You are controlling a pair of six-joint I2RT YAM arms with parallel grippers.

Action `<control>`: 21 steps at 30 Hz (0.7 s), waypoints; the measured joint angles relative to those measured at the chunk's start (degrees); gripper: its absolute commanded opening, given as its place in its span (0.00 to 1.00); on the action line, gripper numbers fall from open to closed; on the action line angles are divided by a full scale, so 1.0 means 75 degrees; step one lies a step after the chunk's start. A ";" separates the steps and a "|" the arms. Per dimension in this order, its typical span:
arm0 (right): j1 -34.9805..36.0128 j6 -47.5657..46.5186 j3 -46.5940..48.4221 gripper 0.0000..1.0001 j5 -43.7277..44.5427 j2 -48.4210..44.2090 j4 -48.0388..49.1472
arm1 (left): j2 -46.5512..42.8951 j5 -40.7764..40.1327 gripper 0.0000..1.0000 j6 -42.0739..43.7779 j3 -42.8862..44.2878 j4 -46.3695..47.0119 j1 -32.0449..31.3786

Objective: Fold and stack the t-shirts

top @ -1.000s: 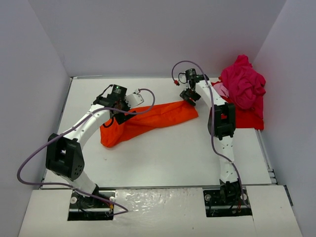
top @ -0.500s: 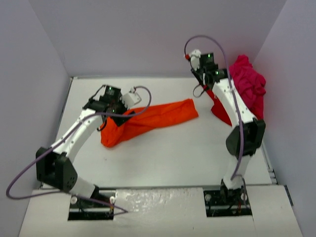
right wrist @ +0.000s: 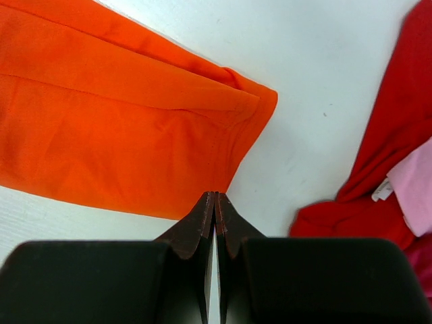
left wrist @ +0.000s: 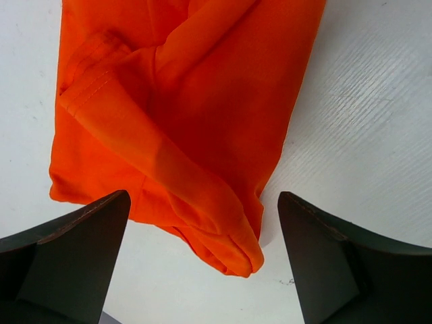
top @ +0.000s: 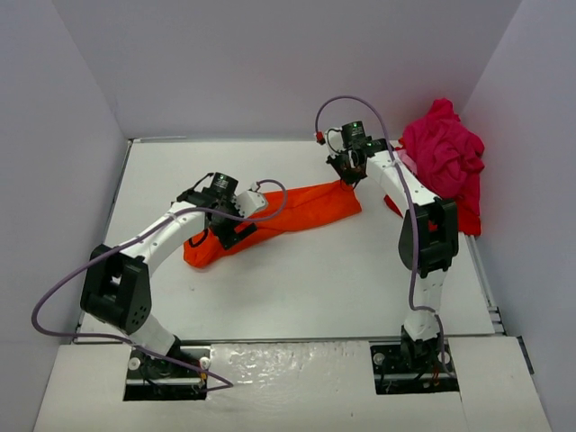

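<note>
An orange-red t-shirt [top: 279, 214] lies folded into a long band across the middle of the table. My left gripper [top: 236, 230] hovers open over its left end, and the left wrist view shows the wide-apart fingers [left wrist: 81, 243] flanking a bunched corner of the orange cloth [left wrist: 189, 101]. At the band's right end my right gripper [top: 349, 176] is shut. Its closed tips [right wrist: 214, 196] meet at the edge of the orange corner [right wrist: 115, 121], with no cloth visible between them. A red t-shirt [top: 454, 216] lies flat at the far right under a crumpled magenta-pink t-shirt [top: 441, 153].
White walls enclose the table on the left, back and right. The red cloth [right wrist: 391, 155], with a pale pink patch [right wrist: 413, 189], lies just right of my right gripper. Purple cables loop off both arms.
My right arm swung up and toward the magenta pile, then came back down to the orange shirt's right end with its jaws shut. My left gripper shifted slightly right along the shirt.
</note>
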 measured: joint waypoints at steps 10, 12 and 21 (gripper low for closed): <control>0.0106 0.0262 0.0003 0.00 -0.0134 0.0245 0.0022 | 0.0695 -0.0285 0.65 -0.0096 0.0003 0.0262 -0.0126; 0.0167 0.0288 0.0004 0.00 -0.0149 0.0383 0.0026 | 0.0841 -0.0354 0.53 -0.0112 0.0003 0.0276 -0.0124; 0.0496 0.0400 0.0075 0.00 -0.0012 0.1150 0.0036 | 0.1003 -0.0814 0.00 -0.0164 0.0003 0.0432 -0.0081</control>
